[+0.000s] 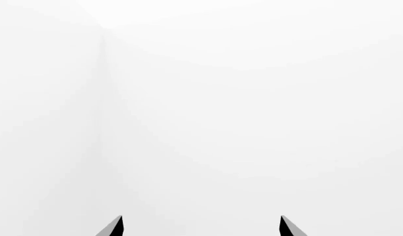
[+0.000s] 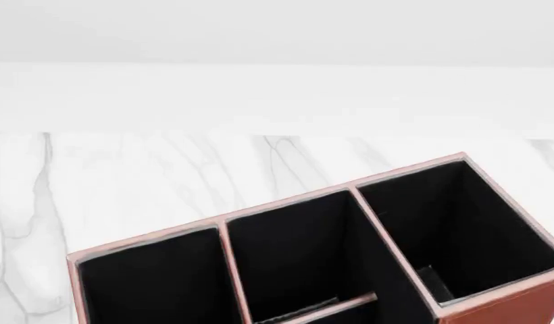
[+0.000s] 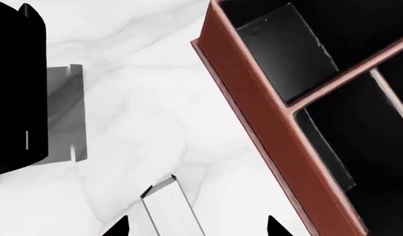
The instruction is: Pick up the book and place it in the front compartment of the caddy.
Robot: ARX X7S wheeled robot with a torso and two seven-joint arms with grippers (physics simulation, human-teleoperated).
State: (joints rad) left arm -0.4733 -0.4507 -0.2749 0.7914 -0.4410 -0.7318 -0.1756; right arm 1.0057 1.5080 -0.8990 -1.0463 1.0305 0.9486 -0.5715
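The caddy (image 2: 286,201) is a reddish-brown box with a black lining and thin partitions, and fills the lower part of the head view. Its long outer wall also shows in the right wrist view as the caddy (image 3: 254,113). A thin slab with a white edge and dark sides, seemingly the book (image 3: 172,209) seen on its page edge, rests on the marble beside that wall. My right gripper (image 3: 196,227) is open, with the book between its tips and touching neither. My left gripper (image 1: 201,227) is open on nothing, facing blank white. Neither gripper appears in the head view.
The caddy stands on a white marble table (image 2: 169,175) with a white wall behind. A large black shape (image 3: 18,83) with a grey patch beside it sits at the edge of the right wrist view; I cannot tell what it is.
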